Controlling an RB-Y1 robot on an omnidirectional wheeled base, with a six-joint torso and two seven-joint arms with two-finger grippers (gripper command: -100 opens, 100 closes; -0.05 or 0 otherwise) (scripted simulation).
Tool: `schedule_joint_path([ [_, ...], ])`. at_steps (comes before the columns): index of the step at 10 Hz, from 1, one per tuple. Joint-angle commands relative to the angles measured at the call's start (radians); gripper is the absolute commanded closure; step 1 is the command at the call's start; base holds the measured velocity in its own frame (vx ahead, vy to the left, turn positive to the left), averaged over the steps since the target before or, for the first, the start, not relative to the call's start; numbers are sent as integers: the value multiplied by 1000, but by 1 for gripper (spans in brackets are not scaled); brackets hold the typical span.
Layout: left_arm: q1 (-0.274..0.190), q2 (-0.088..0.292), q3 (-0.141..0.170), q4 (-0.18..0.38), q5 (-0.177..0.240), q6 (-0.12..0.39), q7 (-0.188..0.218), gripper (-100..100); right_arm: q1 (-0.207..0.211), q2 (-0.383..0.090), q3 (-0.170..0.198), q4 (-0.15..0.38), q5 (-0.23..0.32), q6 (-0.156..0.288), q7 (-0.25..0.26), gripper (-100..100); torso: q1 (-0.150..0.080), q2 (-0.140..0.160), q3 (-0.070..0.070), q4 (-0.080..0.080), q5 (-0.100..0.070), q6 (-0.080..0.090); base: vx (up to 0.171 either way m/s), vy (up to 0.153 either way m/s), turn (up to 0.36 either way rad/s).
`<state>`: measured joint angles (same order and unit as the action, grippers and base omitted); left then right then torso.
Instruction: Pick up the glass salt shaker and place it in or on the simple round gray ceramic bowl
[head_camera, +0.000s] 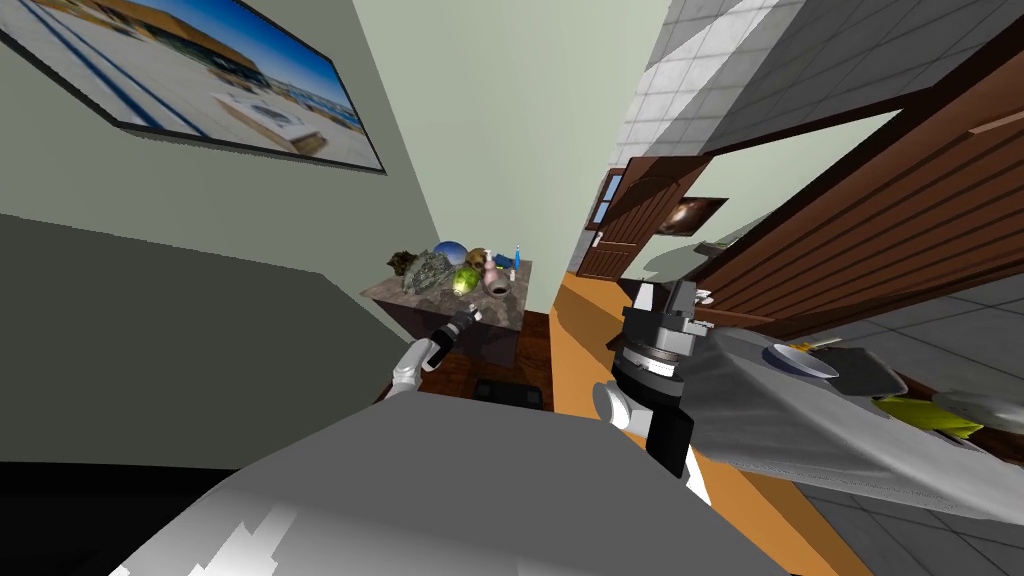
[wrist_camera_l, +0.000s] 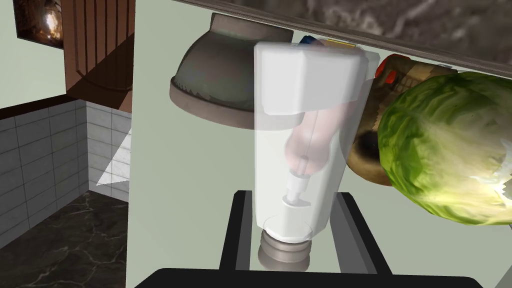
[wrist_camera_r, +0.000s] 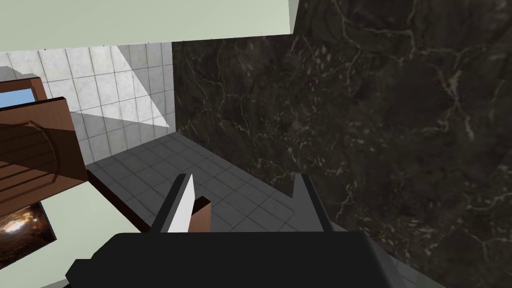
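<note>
The clear salt shaker (wrist_camera_l: 300, 165) is gripped between the fingers of the left hand (wrist_camera_l: 294, 200), seemingly lifted just off the marbled surface (wrist_camera_l: 400, 15). Placing it in the gray bowl (wrist_camera_l: 220, 85) nearby remains undone. The right hand (wrist_camera_r: 245, 177) is spread apart, idle.

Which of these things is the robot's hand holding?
The see-through salt shaker, between the fingers of the left gripper; the grey bowl and green cabbage sit apart, untouched.
</note>
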<state>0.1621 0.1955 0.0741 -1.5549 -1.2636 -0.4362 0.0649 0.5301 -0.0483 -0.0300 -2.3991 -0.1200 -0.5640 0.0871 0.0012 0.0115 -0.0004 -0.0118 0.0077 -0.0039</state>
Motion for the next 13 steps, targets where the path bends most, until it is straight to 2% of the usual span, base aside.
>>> schedule_joint_path([
  [1, -1, 11, -4, -3, -4, 11, 38, 100, 0, 0, 0, 0, 0, 0, 0, 0, 0, 0, 0, 0, 0, 0, -91, -29, 0],
  [4, -15, 55, -21, -10, -18, 49, 124, 100, 0, 0, 0, 0, 0, 0, 0, 0, 0, -2, -1, 0, 0, 0, -84, -29, -1],
  [5, -15, 55, -21, -10, -18, 49, 146, 100, 0, 0, 0, 0, 0, 0, 0, 0, 0, -1, 0, 0, 0, 0, -78, -40, -1],
  [6, -22, 77, -30, -14, -26, 68, 176, 100, 0, 0, 0, 0, 0, 0, 0, 0, 0, -2, -1, 0, 0, 0, -96, -57, -4],
  [7, -22, 77, -30, -14, -26, 68, 201, 100, 0, 0, 0, 0, 0, 0, 0, 0, -1, -1, 0, 0, 0, 0, -89, -34, -2],
  [8, -30, 99, -39, -17, -34, 87, 227, 100, 0, 0, 0, 0, 0, 0, 0, 0, 0, -1, 0, 0, 0, 0, -93, -40, -9],
  [10, -30, 99, -39, -17, -34, 87, 260, 100, 0, 0, 0, 0, 0, 0, 0, 0, 0, -2, -1, 0, 0, 0, -57, -22, 0],
  [11, -38, 120, -48, -20, -41, 105, 300, 100, 0, 0, 0, 0, 0, 0, 0, 0, 1, -4, -2, 0, 1, 0, -57, -28, -11],
  [12, -38, 120, -48, -20, -41, 105, 317, 100, 0, 0, 0, 0, 0, 0, 0, 0, 1, -4, -2, 0, 0, 0, -68, -31, -6],
  [13, -45, 142, -57, -22, -48, 122, 350, 100, 0, 0, 0, 0, 0, 0, 0, 0, 1, -3, -1, 0, 0, 0, -82, -40, -8],
])
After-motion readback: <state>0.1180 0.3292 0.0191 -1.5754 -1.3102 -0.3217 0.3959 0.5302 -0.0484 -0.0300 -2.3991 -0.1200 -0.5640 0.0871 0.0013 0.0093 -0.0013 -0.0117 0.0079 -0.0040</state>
